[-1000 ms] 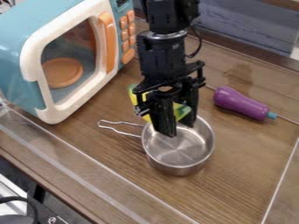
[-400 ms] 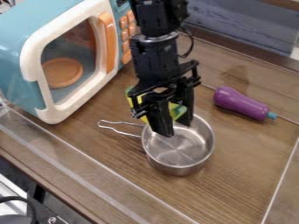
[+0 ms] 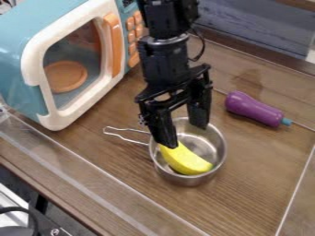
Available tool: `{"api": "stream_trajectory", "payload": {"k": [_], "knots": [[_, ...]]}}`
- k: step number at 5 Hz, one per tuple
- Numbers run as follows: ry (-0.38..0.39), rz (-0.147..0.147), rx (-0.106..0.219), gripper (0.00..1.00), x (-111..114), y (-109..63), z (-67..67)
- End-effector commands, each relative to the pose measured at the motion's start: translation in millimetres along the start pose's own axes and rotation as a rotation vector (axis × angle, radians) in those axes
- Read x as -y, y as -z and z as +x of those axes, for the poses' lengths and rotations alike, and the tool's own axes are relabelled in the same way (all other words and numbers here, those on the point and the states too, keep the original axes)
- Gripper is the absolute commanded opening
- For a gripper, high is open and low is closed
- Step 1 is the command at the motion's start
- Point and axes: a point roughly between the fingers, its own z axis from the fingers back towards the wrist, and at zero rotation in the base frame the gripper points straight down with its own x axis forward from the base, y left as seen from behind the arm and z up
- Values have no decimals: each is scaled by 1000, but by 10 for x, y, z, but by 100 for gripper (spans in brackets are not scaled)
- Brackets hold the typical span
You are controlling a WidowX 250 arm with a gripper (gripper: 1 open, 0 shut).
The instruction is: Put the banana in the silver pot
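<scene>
The yellow banana (image 3: 187, 160) lies inside the silver pot (image 3: 212, 139), resting on its floor toward the front. The pot stands on the wooden table, its thin wire handle (image 3: 123, 135) pointing left. My black gripper (image 3: 181, 127) hangs just above the pot, pointing steeply down. Its two fingers are spread wide, one over the pot's left rim and one over the back rim. Nothing is between them and the banana lies free below.
A teal and cream toy microwave (image 3: 68, 55) with an orange dish inside stands at the back left. A purple toy eggplant (image 3: 253, 108) with a teal stem lies to the right of the pot. The table's front edge runs along the lower left.
The gripper was shut on the banana above the pot. Its fingers have now spread apart and the banana has dropped into the pot. The arm has stayed in place.
</scene>
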Motion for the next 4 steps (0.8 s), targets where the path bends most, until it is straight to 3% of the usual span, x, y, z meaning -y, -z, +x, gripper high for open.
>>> {"api": "stream_trajectory", "payload": {"k": [1, 4], "knots": [[32, -31, 2, 100, 96, -102, -13], [75, -27, -27, 100, 178, -82, 25]]}}
